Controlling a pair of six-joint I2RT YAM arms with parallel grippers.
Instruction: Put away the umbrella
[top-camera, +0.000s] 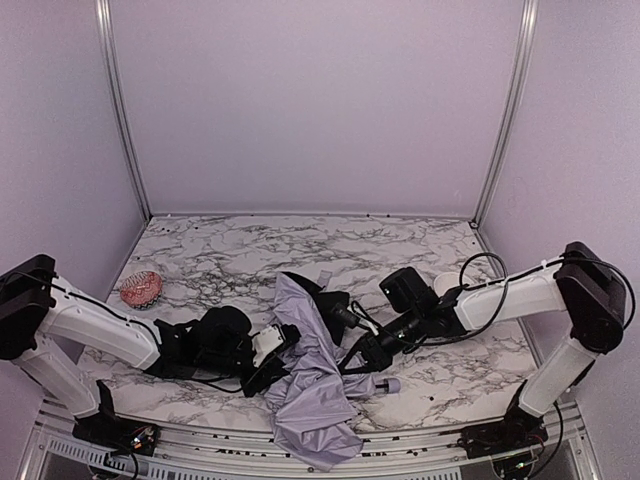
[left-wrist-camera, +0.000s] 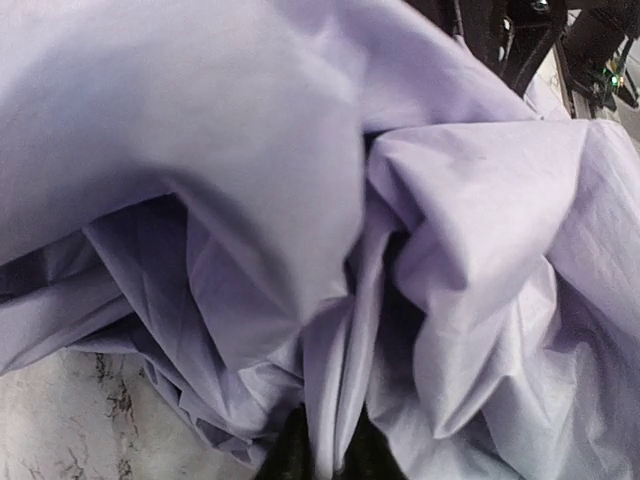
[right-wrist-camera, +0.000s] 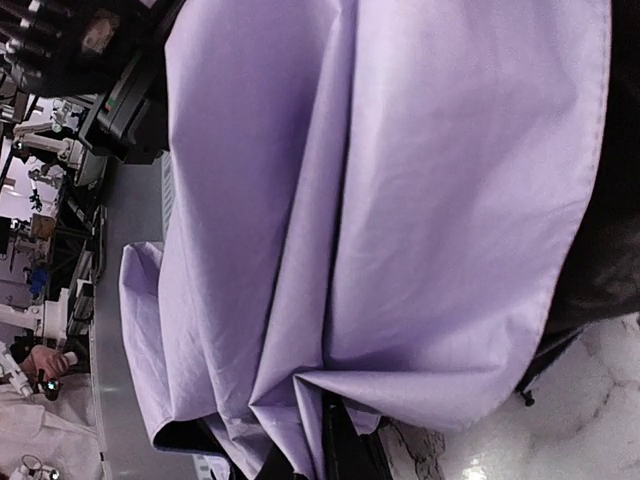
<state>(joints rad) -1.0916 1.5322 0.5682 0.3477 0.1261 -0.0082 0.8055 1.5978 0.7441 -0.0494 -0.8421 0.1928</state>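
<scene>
The left gripper (top-camera: 268, 368) is partly open around a fold of the umbrella (top-camera: 312, 395), with cloth between its fingertips (left-wrist-camera: 292, 455). The right gripper (top-camera: 352, 356) nips another fold. The crumpled canopy spills over the near edge of the table (top-camera: 300, 245), and the handle (top-camera: 390, 384) points right. Both arms reach low and inward. Bare marble lies behind them, and the bowl (top-camera: 140, 289) sits well apart at the left.

A half-collapsed umbrella (top-camera: 310, 390) lies crumpled at the 6 o'clock side of the marble table (top-camera: 300, 250), its pale fabric spilling over the near edge and its black lining showing toward 12 o'clock. The left gripper (top-camera: 268, 362) meets the fabric from 9 o'clock, while the right gripper (top-camera: 358, 352) comes in from 3 o'clock over the black lining, with the small handle (top-camera: 390, 384) poking out toward 4 o'clock. A little orange-and-white bowl (top-camera: 140, 289) sits well apart at 9 o'clock.
</scene>
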